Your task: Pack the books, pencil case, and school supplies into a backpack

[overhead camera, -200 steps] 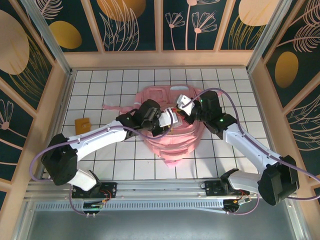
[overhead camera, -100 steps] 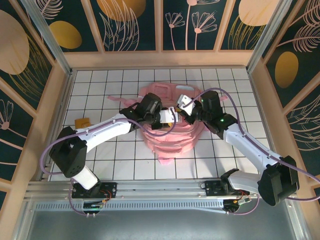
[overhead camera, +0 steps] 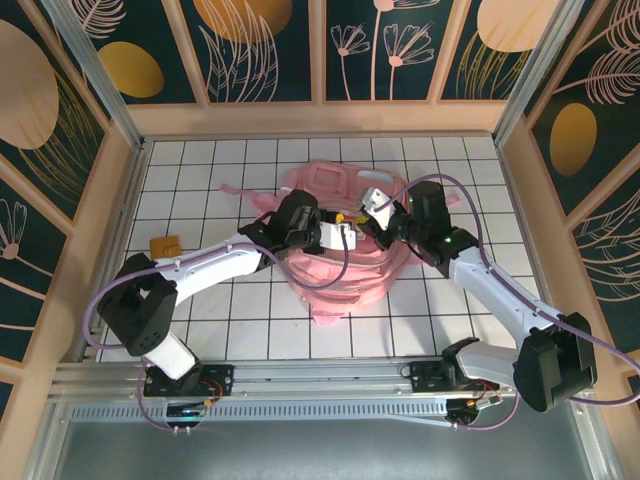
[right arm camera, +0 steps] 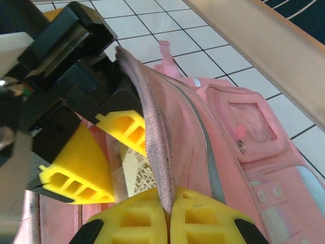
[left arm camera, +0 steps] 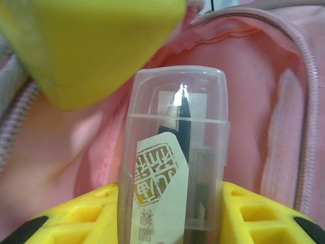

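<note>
The pink backpack (overhead camera: pixel 345 275) lies mid-table with its top opening held apart. My right gripper (right arm camera: pixel 169 213) is shut on the backpack's zipper edge (right arm camera: pixel 152 137) and holds that flap up. My left gripper (left arm camera: pixel 172 218) is shut on a clear plastic pencil case (left arm camera: pixel 175 152) with a dark pen and a printed label inside. The case points into the pink interior (left arm camera: pixel 254 101). From above, both grippers meet over the opening, the left gripper (overhead camera: pixel 343 230) beside the right gripper (overhead camera: pixel 368 222). The orange square pad (overhead camera: pixel 165 246) lies at the far left. The dark blue book is out of view.
Wooden walls ring the white tiled table (overhead camera: pixel 470 160). A pink strap (overhead camera: pixel 235 190) trails left of the backpack. The backpack's front pocket (right arm camera: pixel 249 127) faces the back wall. A yellow finger of the right gripper (left arm camera: pixel 96 46) hangs close above the pencil case.
My left gripper has carried the pencil case a little towards the back wall over the backpack's opening. The backpack has slid towards the back wall, and the right gripper stayed nearly still with its flap.
</note>
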